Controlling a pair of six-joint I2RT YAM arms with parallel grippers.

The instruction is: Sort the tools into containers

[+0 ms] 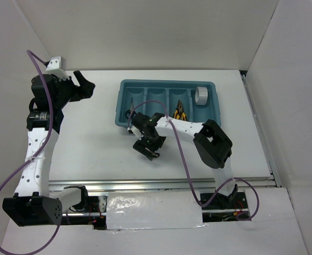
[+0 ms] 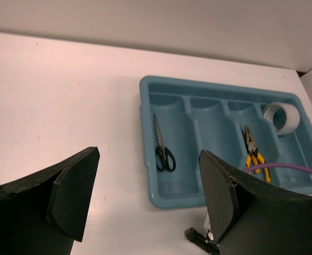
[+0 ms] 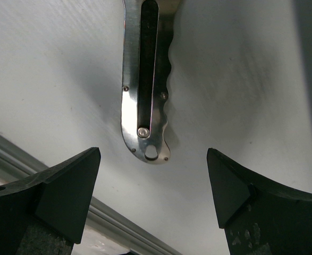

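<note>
**Knife on table under right gripper, three tools in tray**

Upper left of top view: left gripper (image 1: 84, 85) raised over white table (image 1: 92, 138), well left of the tray, fingers spread wide, nothing between them. Same in left wrist view: left gripper (image 2: 148, 191) gaping, black fingers (image 2: 73, 196) at lower left and lower right of frame, bare table between.

Centre of top view: teal tray (image 1: 166, 82) upper middle, four long compartments side by side. In left wrist view, tray (image 2: 145, 114) at centre right.
- Leftmost compartment: black-handled scissors (image 2: 163, 147) lying flat, handles toward near end.
- Third compartment: yellow-and-black pliers (image 1: 180, 112) (image 2: 253, 151) lying flat, handles toward near end.
- Rightmost compartment: grey tape roll (image 1: 201, 95) (image 2: 283, 117) at far end, leaning on the wall.

Purple cable (image 2: 294, 168) crossing lower right of tray in left wrist view.

Just below tray's near left corner in top view: right gripper (image 1: 148, 149) pointing down at table, outside the tray. Right wrist view: right gripper (image 3: 153, 196) parted, one finger at lower left, one at lower right, straddling rounded end of slim grey utility knife (image 3: 145, 101). Knife flat on table, running from upper centre of frame down toward the gap, clear of both fingers. Metal rail (image 3: 49, 159) across lower left of that frame.
</note>
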